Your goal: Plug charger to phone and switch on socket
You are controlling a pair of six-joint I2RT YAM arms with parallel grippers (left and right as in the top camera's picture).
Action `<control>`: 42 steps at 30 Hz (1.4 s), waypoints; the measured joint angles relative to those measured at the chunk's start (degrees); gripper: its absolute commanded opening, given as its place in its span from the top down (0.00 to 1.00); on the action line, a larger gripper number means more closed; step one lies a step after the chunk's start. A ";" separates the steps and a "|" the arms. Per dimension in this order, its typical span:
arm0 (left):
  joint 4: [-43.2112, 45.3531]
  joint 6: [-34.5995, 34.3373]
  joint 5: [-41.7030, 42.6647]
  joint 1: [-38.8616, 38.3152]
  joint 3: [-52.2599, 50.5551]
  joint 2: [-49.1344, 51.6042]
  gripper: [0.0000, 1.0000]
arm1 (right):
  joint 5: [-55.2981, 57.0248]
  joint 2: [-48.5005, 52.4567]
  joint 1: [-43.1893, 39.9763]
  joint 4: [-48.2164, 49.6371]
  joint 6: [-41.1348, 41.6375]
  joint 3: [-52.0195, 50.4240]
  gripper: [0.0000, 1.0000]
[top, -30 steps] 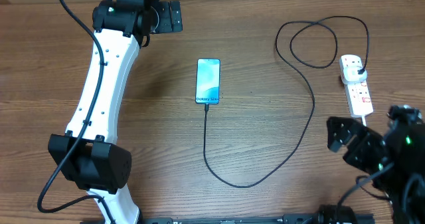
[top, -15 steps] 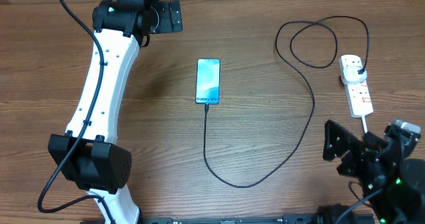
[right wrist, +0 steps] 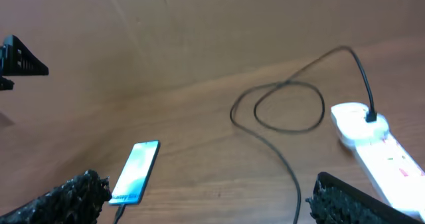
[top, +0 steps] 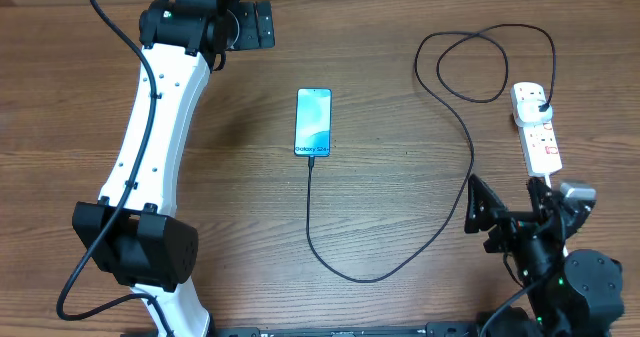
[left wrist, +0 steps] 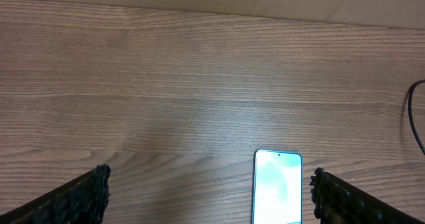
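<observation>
left arm (top: 160, 117) stretched out long toward far edge, white link near straight, left gripper (top: 262, 25) fingers (left wrist: 86, 196) spread wide, right arm (top: 565, 272) folded low by its base, right gripper (top: 482, 217) fingers (right wrist: 73, 194) spread wide

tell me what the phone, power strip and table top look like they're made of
Phone: the front looks like glass, smooth and lit blue, with dark edges; the frame material is unclear.
Power strip: likely hard plastic, going by its smooth, evenly white moulded body.
Table top: wood or wood-look laminate, matte brown with straight grain lines; I cannot tell which.
</observation>
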 measured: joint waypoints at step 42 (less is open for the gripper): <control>-0.02 0.00 -0.02 0.00 0.00 0.00 0.00 | 1.51 -15.43 0.17 37.03 -6.25 -34.36 0.00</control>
